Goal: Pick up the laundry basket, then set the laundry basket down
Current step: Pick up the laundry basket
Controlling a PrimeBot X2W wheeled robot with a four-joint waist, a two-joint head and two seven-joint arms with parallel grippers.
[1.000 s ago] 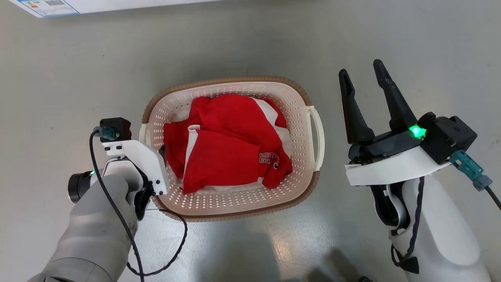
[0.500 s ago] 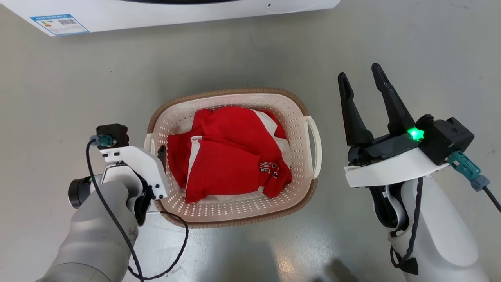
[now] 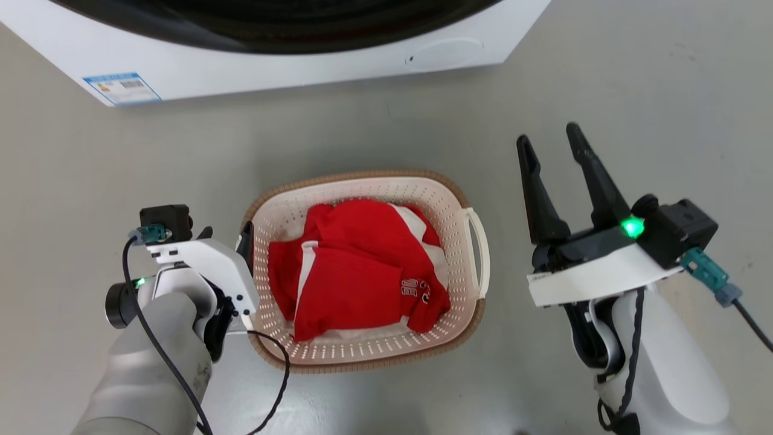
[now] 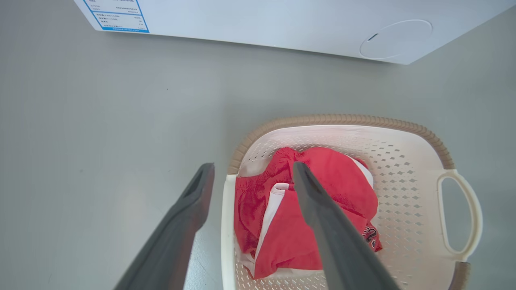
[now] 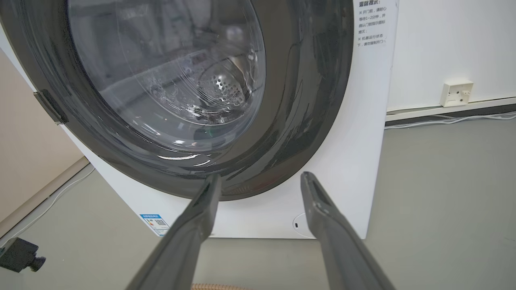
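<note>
Left tool spread, straddling laundry basket rim | right tool spread, empty, raised

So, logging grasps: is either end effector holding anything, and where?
Nothing: left end effector open astride the laundry basket rim, right end effector open, empty.

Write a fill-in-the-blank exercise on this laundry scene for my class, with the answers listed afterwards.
The laundry basket holds a crumpled, mostly ____ garment.
Beyond the basket stands a white ____ machine.
The right gripper is beside the basket, touching nothing, with its two fingers ____.
Missing words: red, washing, open.
</note>
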